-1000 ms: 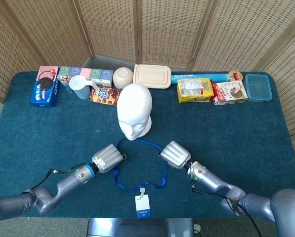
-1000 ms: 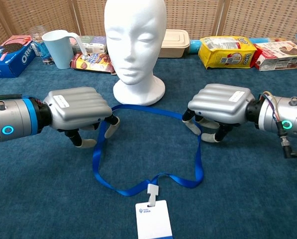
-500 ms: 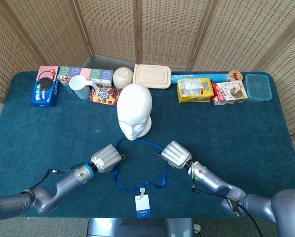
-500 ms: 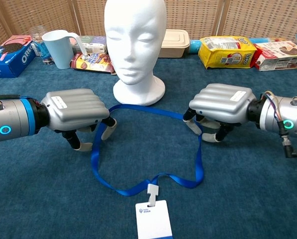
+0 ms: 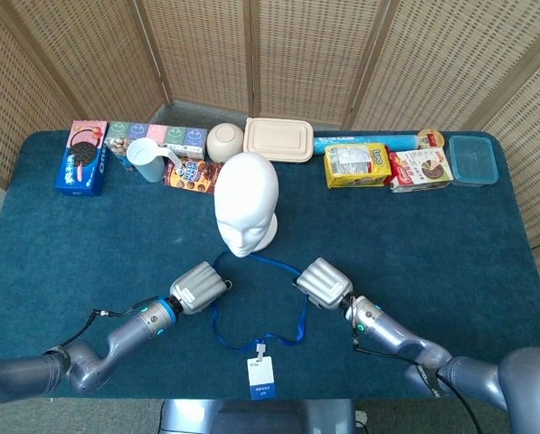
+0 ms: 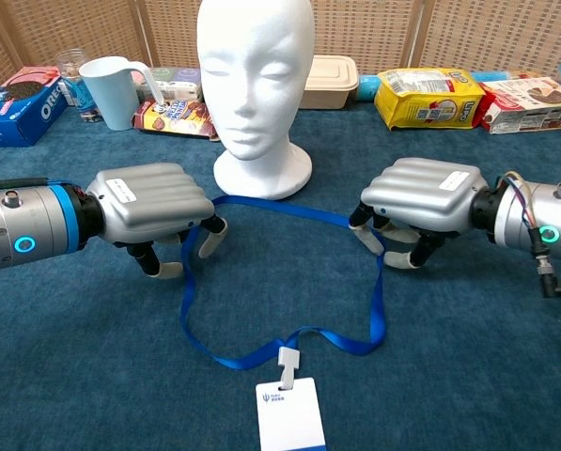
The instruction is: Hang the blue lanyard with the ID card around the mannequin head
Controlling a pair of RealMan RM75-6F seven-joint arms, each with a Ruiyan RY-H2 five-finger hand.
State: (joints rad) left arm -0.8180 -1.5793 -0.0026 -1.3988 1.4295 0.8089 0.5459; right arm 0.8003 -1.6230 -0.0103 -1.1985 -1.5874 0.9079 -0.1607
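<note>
The white mannequin head [image 5: 246, 203] [image 6: 255, 66] stands upright at the table's middle, facing me. The blue lanyard [image 5: 217, 330] [image 6: 374, 310] lies in a loop on the cloth in front of its base. The white ID card [image 5: 260, 377] [image 6: 290, 416] lies at the near edge. My left hand [image 5: 198, 287] [image 6: 153, 200] sits palm down on the loop's left side, and its fingers are open around the strap. My right hand [image 5: 323, 282] [image 6: 421, 194] sits palm down on the loop's right side, fingers curled around the strap. The strap's far end touches the head's base.
Along the back edge stand an Oreo box [image 5: 81, 158], a pale blue cup [image 5: 148, 159], a cookie pack [image 5: 192, 174], a bowl [image 5: 224, 141], a beige lidded container [image 5: 279, 139], a yellow bag [image 5: 356, 165], a red box [image 5: 419, 170] and a blue tub [image 5: 473, 159].
My left hand slid a little to the left, then back to the right, and the strap's left side shifted with it. The right hand has barely moved.
</note>
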